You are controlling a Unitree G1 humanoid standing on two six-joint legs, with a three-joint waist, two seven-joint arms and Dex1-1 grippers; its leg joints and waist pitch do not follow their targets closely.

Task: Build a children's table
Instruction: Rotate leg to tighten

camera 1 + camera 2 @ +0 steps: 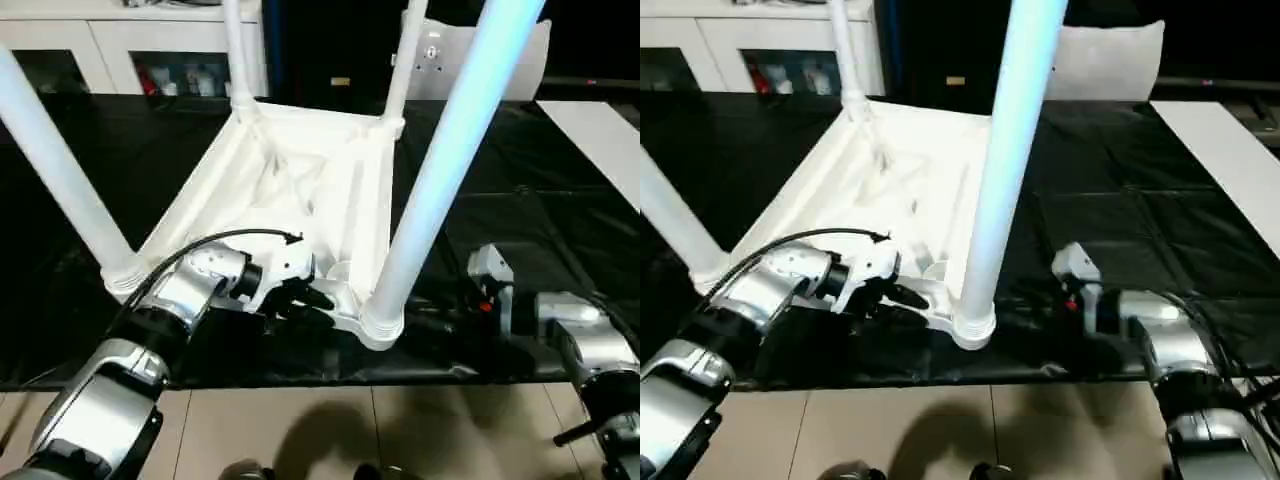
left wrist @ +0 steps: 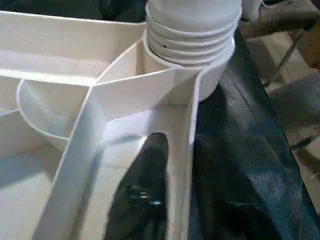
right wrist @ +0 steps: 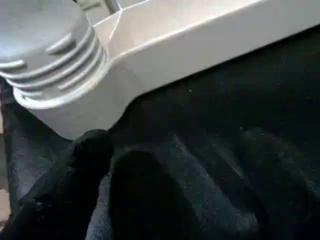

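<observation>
Head camera, either eye: the children's table (image 1: 300, 180) lies upside down on the black cloth (image 1: 560, 210), ribbed underside up, with four legs (image 1: 450, 160) standing in the corner sockets; likely inverted so the legs can be pushed down into the sockets. The left gripper (image 1: 300, 297) reaches in from the near edge, forearm low and angled toward the near corner socket (image 1: 375, 322). The right gripper (image 1: 1035, 300) lies low on the cloth just beside that same corner, forearm coming in from the right. Left wrist view: one black finger (image 2: 145, 200) sits inside the rim wall (image 2: 180, 165) of the top, the other apparently outside, so the pincer looks clenched on that wall, probably to steady the top. Right wrist view: black fingers (image 3: 85, 165) spread apart, released, holding nothing, close under the socket's ringed collar (image 3: 50, 60).
</observation>
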